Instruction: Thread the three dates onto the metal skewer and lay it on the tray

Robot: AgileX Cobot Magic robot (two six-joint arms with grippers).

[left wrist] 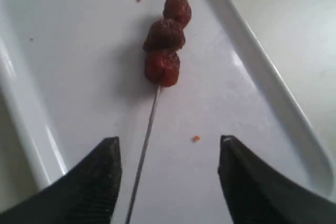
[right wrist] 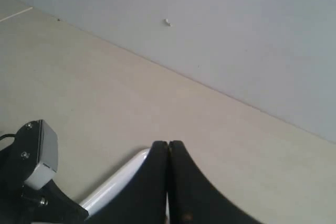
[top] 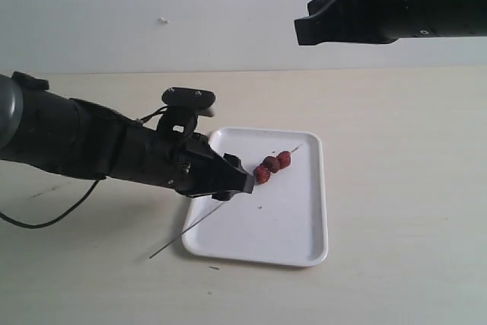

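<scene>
Three small, dark reddish-brown wrinkled dates (top: 272,164) sit threaded in a row on the thin grey metal skewer (top: 202,219). The skewer lies diagonally on the flat white rectangular plastic tray (top: 289,218), its near-left end projecting past the rim over the beige table (top: 396,150). Left gripper (left wrist: 169,142): jaws spread wide either side of the skewer, not touching it. Right gripper (right wrist: 168,145): closed, raised at far right.

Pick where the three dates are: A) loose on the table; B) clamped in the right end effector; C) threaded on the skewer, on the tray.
C: the dates sit in a row on the skewer, resting on the tray.
</scene>
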